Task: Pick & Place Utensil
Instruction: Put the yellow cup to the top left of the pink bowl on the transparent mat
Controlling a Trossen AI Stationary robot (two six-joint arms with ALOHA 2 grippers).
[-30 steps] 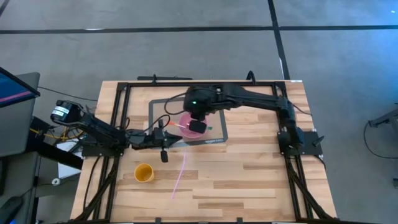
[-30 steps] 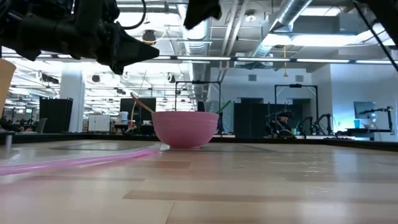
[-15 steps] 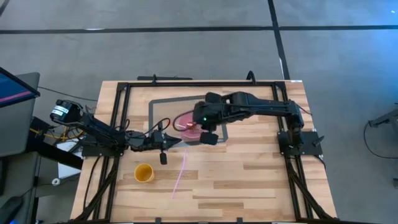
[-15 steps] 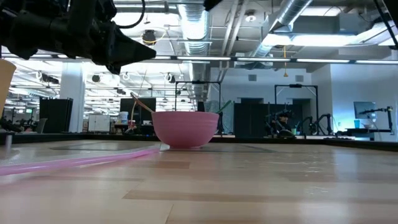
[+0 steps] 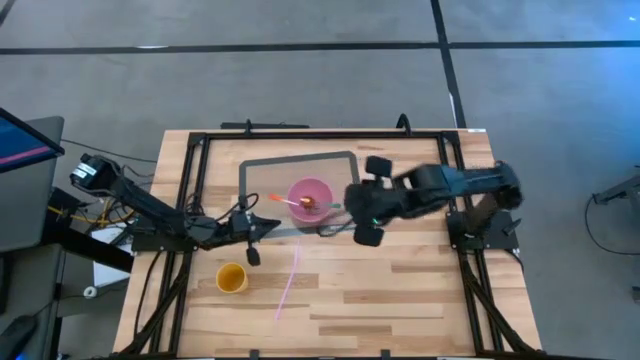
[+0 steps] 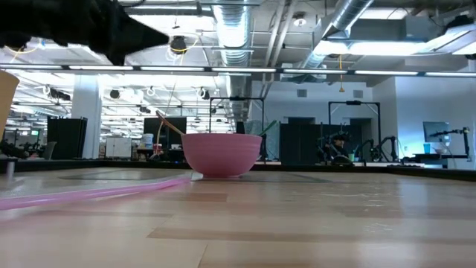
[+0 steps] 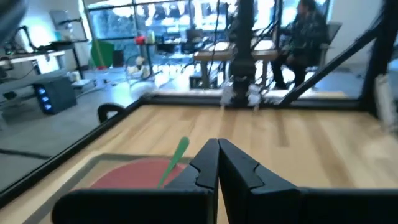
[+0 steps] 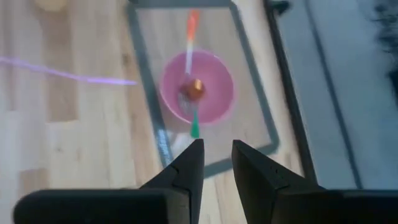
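Note:
A pink bowl (image 5: 310, 197) stands on a grey mat (image 5: 262, 172) at the table's middle. An orange-handled utensil (image 5: 280, 199) and a green-handled utensil (image 5: 334, 208) lie in the bowl, their handles leaning out over its rim. The right wrist view also shows the bowl (image 8: 196, 87), the orange handle (image 8: 192, 25) and the green tip (image 8: 194, 129). My right gripper (image 5: 353, 207) is open and empty, raised to the right of the bowl. My left gripper (image 5: 268, 229) is shut and empty, left of the bowl. Its wrist view (image 7: 217, 163) shows the green handle (image 7: 175, 158) ahead.
A yellow cup (image 5: 232, 278) stands near the table's left front. A thin pink strip (image 5: 290, 280) lies on the wood in front of the mat; it also shows in the low view (image 6: 89, 192). A black frame (image 5: 300, 132) borders the table.
My right gripper has drawn away from above the bowl toward the table's right edge and has risen out of the low view. The bowl and both utensils now show uncovered. My left gripper has drawn back a little toward the table's left edge, still shut.

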